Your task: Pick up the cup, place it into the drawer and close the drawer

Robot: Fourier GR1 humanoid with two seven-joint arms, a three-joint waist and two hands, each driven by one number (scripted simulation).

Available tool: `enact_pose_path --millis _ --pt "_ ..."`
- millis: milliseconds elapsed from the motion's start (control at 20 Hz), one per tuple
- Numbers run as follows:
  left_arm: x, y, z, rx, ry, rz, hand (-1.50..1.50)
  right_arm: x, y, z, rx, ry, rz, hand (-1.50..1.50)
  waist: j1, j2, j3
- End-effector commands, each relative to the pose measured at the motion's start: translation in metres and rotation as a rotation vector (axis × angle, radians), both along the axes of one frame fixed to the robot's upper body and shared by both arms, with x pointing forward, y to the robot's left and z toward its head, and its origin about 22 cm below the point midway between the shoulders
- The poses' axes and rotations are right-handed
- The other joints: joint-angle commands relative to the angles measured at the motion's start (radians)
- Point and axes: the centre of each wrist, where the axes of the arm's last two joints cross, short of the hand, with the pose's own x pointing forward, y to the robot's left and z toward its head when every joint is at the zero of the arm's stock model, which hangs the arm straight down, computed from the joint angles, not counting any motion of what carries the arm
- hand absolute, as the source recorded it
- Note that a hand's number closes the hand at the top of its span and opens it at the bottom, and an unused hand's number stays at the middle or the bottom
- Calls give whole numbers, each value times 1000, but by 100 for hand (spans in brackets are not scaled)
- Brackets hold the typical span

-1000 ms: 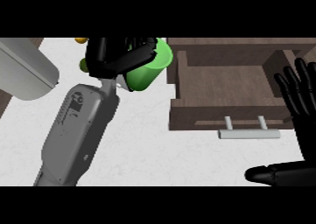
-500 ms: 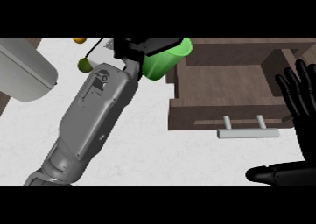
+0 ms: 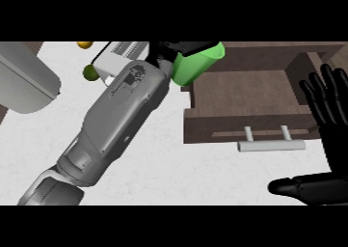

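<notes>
1. left hand [image 3: 178, 49] is curled round the green cup [image 3: 194, 65], held tilted at the far left corner of the open drawer [image 3: 247, 99].
2. right hand [image 3: 333, 103] rests flat-fingered, holding nothing, just right of the drawer.
3. advice — carry the cup inward past the drawer's left wall, level it, then lower before release.

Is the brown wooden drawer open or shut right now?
Open. The brown wooden drawer is pulled out so its bare inside shows, with its grey bar handle toward the robot.

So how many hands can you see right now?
2: the left hand at the top, curled round the green cup over the drawer; the right hand open at the right edge.
</notes>
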Motion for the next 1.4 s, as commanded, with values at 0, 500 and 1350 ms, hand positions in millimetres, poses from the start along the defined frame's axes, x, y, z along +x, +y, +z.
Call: enact_pose_path --millis 0,500,1350 --pt "10 -1 -11 26 45 20 150 2 -17 -2 -11 0 15 -150 -8 3 0" --pt "9 -10 -41 151 62 49 150 -6 4 9 -5 -20 52 -150 -53 10 1" --pt "3 -27 -39 254 57 56 -150 16 15 5 26 -46 124 -150 -88 24 1"
